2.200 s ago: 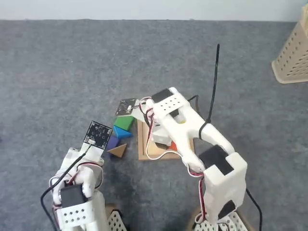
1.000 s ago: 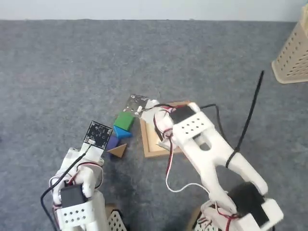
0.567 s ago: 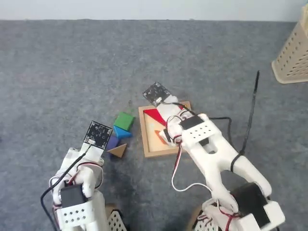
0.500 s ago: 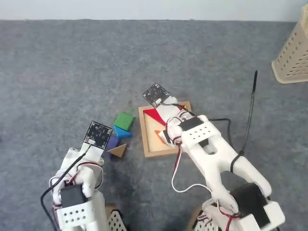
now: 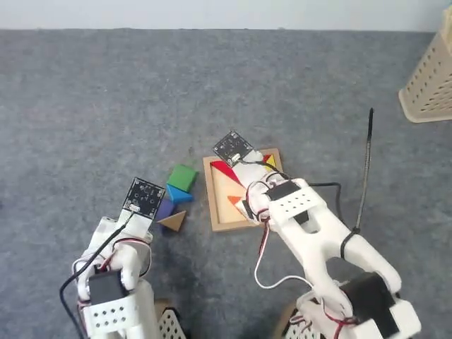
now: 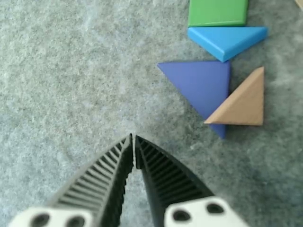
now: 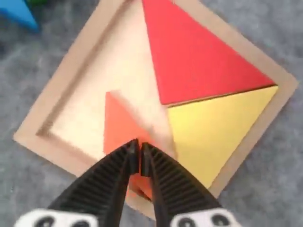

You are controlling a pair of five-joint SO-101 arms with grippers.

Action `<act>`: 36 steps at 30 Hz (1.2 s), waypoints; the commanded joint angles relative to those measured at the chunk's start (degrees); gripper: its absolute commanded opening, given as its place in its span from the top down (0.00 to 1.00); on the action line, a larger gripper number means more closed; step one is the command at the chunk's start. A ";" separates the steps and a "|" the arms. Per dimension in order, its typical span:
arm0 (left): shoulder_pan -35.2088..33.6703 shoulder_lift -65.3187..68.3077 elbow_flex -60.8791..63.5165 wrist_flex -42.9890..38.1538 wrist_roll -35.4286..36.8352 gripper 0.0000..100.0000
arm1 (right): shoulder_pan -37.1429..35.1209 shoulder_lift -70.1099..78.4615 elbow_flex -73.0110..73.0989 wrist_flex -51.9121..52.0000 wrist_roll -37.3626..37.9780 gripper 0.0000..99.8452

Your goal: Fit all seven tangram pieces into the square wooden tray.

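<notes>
Grey felt surface (image 5: 106, 92); beige basket (image 5: 431, 78) at right edge; pale wall (image 5: 212, 13) behind. Left hand (image 6: 134, 139), right hand (image 7: 139, 144) pinched together.

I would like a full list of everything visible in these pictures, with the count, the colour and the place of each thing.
wooden tray: 1, light wood, on the grey surface
red triangle: 1, red, in the tray
yellow triangle: 1, yellow, in the tray, against the red one
orange parallelogram: 1, orange, in the tray
green piece: 1, green, outside the tray
light blue triangle: 1, light blue, beside the green piece
dark blue triangle: 1, dark blue, outside the tray
tan triangle: 1, tan, against the dark blue one
basket: 1, beige, far right edge
left hand: 1, black, shut, over bare surface
right hand: 1, black, shut, over the orange parallelogram
</notes>
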 commanded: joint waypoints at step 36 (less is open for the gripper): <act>-0.09 -0.70 -0.22 0.18 -0.62 0.99 | 12.26 -53.32 31.65 10.51 2.64 0.99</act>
